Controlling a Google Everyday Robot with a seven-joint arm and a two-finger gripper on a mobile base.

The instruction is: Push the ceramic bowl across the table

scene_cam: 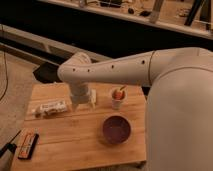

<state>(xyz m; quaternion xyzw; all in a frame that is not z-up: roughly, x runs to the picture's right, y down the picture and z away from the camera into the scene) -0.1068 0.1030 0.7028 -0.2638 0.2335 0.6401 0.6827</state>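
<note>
The ceramic bowl [116,129] is dark maroon-purple, round and shallow, and sits on the right half of the light bamboo table [65,145], near its front. My white arm reaches in from the right across the table. My gripper [84,102] hangs below the arm's wrist over the table's back middle, to the upper left of the bowl and apart from it. A small white cup [118,97] with orange-red contents stands behind the bowl, right of the gripper.
A wrapped snack bar [50,108] lies at the table's left back. A flat orange and black packet [28,144] lies at the front left edge. A dark bench and a windowsill run behind the table. Carpet floor lies to the left.
</note>
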